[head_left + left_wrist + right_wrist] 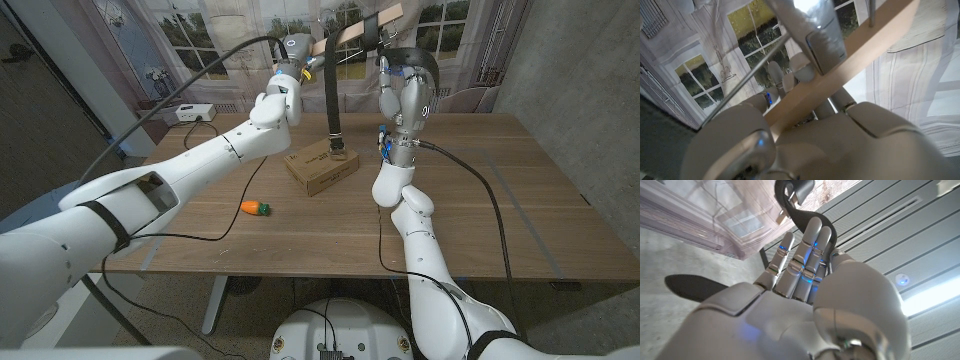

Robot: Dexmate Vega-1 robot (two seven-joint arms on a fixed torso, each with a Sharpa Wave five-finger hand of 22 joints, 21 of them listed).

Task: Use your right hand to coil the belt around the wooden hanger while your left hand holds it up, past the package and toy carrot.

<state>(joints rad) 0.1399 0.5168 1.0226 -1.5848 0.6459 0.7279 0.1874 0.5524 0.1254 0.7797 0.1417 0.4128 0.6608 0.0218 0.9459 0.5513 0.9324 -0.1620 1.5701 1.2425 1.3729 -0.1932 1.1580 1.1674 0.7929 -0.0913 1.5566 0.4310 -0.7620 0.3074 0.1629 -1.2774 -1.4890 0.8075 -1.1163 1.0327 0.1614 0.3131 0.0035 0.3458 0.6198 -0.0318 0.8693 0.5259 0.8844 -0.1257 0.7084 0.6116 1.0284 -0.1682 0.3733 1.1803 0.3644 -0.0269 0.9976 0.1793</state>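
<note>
Head view, near to far: toy carrot (pixel 256 208) is lying lower left of centre on the desk (pixel 480 210), package (pixel 321 166) sitting just beyond it. Above the package, the belt (pixel 333 95) is hanging from the wooden hanger (pixel 362 28) at the top of the frame, its lower end reaching the package. Left hand (pixel 284 88) is gripping the hanger; left wrist view shows its fingers (pixel 825 35) clamped on the bar. Right hand (pixel 404 100) is holding a loop of belt, fingers (pixel 805 255) curled on the strap. Belt looks limp and light, likely slippery: take the strap close to the bar. Hanger looks stiff.

belt (pixel 333 95) hangs from raised hanger (pixel 362 28) onto package (pixel 322 166); toy carrot (pixel 256 208) nearer, left.
</note>
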